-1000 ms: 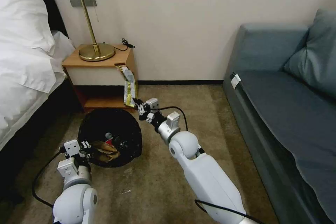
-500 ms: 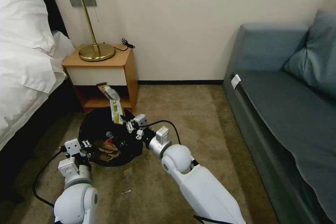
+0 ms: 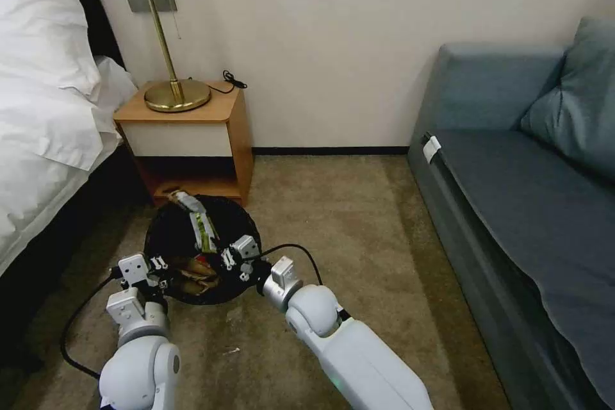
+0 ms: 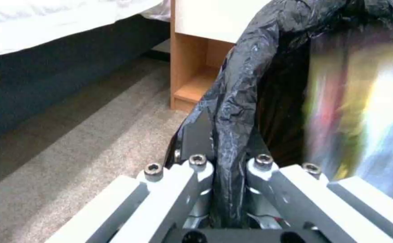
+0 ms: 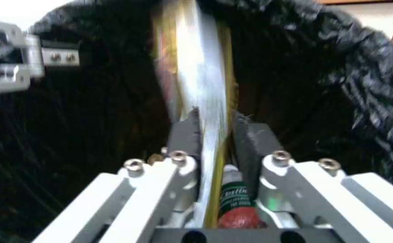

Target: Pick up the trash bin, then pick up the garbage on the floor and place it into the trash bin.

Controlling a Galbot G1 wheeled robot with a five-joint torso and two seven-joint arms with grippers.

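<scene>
Now right gripper (image 3: 224,257) holds wrapper (image 3: 200,225) over (seemingly inside) bin (image 3: 168,230).

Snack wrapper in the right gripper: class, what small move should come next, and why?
Probably open the right gripper: it pinches the snack wrapper over the trash bin, whose rim the left gripper clamps, so the wrapper should drop inside.

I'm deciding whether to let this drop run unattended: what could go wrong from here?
1. The snack wrapper is long, and its far end lies over the trash bin's back rim; released by the right gripper now, it may hang there or slide out onto the carpet.
2. The left gripper pinches just the black bag at the rim, which might slip or tear.
</scene>
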